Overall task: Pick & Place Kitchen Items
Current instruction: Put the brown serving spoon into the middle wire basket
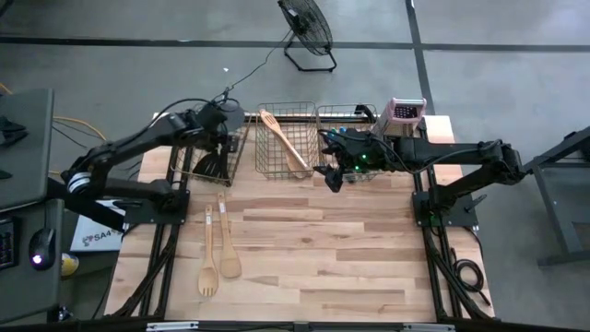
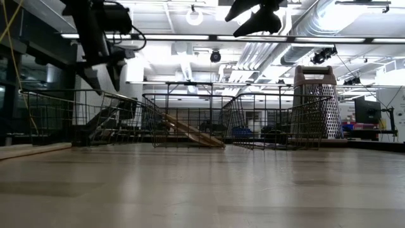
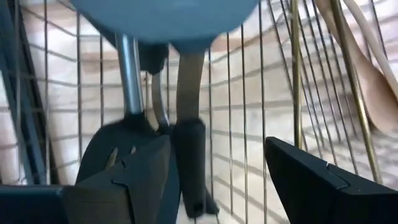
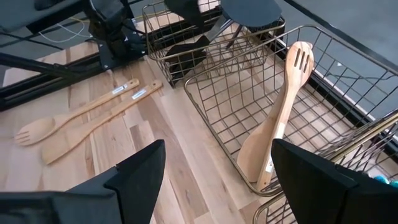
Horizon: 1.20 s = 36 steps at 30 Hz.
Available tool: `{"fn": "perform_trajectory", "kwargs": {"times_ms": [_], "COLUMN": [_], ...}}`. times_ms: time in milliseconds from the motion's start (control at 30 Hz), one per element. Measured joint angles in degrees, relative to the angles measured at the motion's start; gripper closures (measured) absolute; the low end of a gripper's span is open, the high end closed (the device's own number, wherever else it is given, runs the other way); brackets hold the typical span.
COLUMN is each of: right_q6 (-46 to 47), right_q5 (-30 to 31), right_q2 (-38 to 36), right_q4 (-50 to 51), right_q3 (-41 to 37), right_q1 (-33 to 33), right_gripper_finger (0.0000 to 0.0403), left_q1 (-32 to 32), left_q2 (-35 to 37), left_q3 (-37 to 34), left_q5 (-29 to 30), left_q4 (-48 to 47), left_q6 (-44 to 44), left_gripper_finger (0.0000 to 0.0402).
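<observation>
Presently two wooden utensils (image 1: 218, 247) lie lower left of centre on the counter (image 1: 350, 258). Left tool (image 1: 224, 138), open over the left basket (image 1: 205, 155), should lift clear of the wires. Right tool (image 1: 332, 175) hovers open, empty.

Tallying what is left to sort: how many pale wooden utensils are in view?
4: a wooden fork and a wooden spoon on the table, plus a slotted wooden spoon and a wooden spatula in the middle basket. Others may be hidden.
</observation>
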<state>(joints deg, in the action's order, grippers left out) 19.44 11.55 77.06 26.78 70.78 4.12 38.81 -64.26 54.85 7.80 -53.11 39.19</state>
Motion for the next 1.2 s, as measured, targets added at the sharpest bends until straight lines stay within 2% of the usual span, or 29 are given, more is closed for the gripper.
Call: {"fn": "perform_trajectory", "kwargs": {"times_ms": [200, 433, 800, 1000, 1200], "right_q6": [0.5, 0.5, 0.6, 1.5, 1.3], "right_q5": [-0.1, -0.1, -0.3, -7.3, -7.2], "right_q2": [0.0, 0.0, 0.0, 0.0, 0.0], "right_q4": [0.0, 0.0, 0.8, 5.1, 5.6], "right_q3": [0.0, 0.0, 0.0, 0.0, 0.0], "right_q1": [0.0, 0.0, 0.0, -0.8, -4.0], "right_gripper_finger": [0.0117, 0.0117, 0.0117, 0.0117, 0.0117], "left_q1": [-4.3, -12.0, -23.8, -27.9, -32.7], "left_q2": [6.3, 10.1, 10.7, 10.7, 10.7], "left_q3": [0.0, 0.0, 0.0, -0.1, -0.1], "left_q5": [0.7, 2.2, 6.1, 8.1, 10.6], "left_q4": [-4.0, -6.5, -10.2, -10.5, -11.0], "left_q6": [3.1, 7.7, 13.2, 14.1, 15.8], "left_gripper_finger": [0.0142, 0.0142, 0.0142, 0.0142, 0.0142]}}
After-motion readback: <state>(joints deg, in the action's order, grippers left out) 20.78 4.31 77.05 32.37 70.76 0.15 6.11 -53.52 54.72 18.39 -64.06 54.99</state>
